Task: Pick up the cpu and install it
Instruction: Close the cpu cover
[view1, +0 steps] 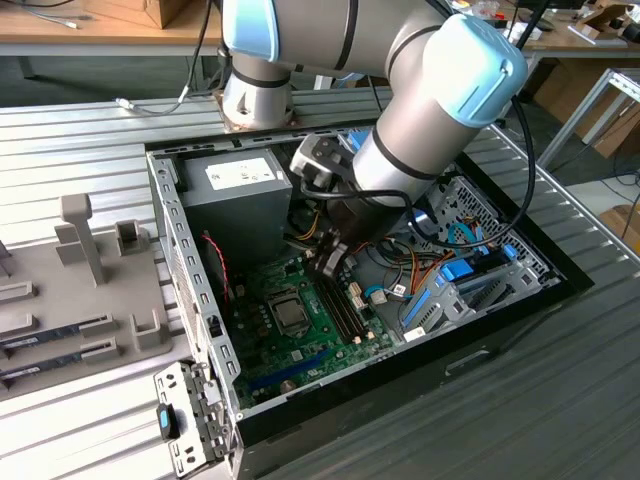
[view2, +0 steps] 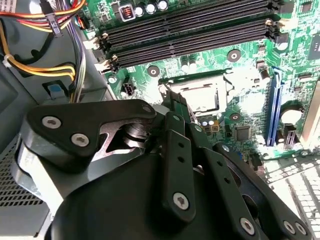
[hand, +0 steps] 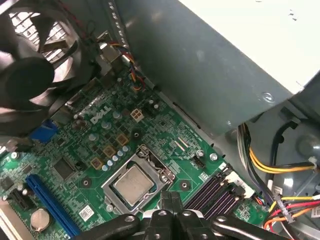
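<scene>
The small flat square cpu (view1: 291, 314) with the silvery-grey metal top is seated in its metal-framed socket on the green motherboard (view1: 322, 348), inside the open black computer case (view1: 165, 205). It lies flat with the metal top facing up. Being square, it has no long axis to speak of, and its edges run in line with the socket frame around it. In both wrist views it sits level in that frame (view2: 200, 97) (hand: 132, 184).

The black gripper (view1: 322, 268) on the grey arm hangs over the board just to the exterior view's right of the socket, above the long dark memory slots (view1: 341, 306). In the first wrist view its two fingers are pressed together with nothing between them (hand: 170, 197), apart from the cpu.

The grey power-supply box (view1: 235, 200) stands at the far end of the case, beyond the socket. To the exterior view's left, outside the case, a grey moulded tray (view1: 70, 270) rests on the slatted metal table (view1: 80, 150).
</scene>
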